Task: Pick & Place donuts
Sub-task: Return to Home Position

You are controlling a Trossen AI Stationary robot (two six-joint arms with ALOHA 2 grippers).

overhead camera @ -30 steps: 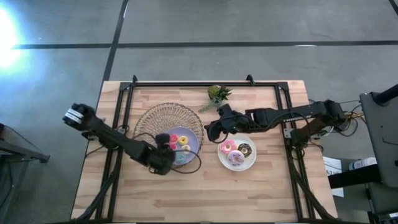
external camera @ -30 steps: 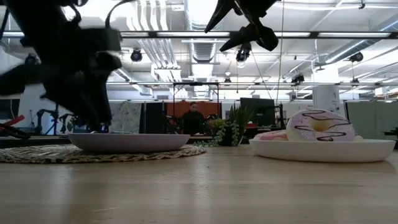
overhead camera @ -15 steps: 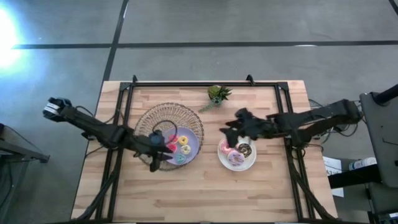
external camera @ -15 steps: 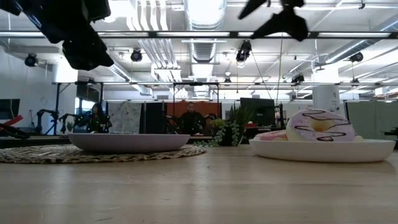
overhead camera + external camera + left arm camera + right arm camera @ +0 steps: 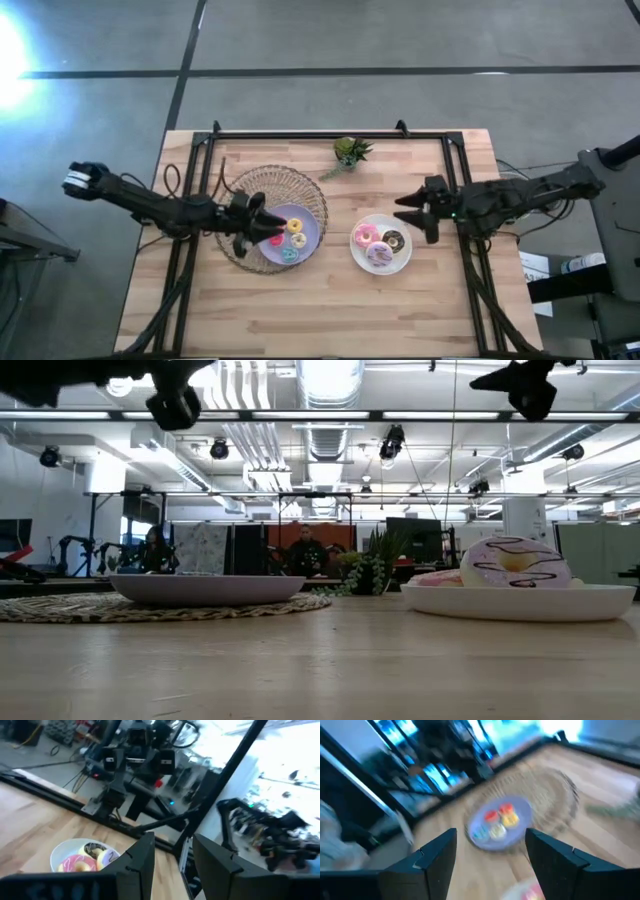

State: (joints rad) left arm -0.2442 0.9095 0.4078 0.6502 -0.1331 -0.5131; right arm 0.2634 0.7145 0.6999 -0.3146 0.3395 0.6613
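The left gripper [image 5: 259,221] is hovering, fingers spread and carrying nothing, above the left edge of the round lavender plate [image 5: 311,227] on the woven wicker mat [image 5: 298,184]; the small ring donuts [image 5: 294,226], red, yellow, cream-white and blue, are lying on that plate just right of it; the right gripper [image 5: 412,214], likewise parted and empty, is hanging just right of the round white plate [image 5: 404,259], where the larger pink and chocolate donuts [image 5: 366,236] are sitting; each load is lying inward of its nearer arm, so going home is probably calling for pulling outward, clear of both plates on the pale wooden table [image 5: 330,312].
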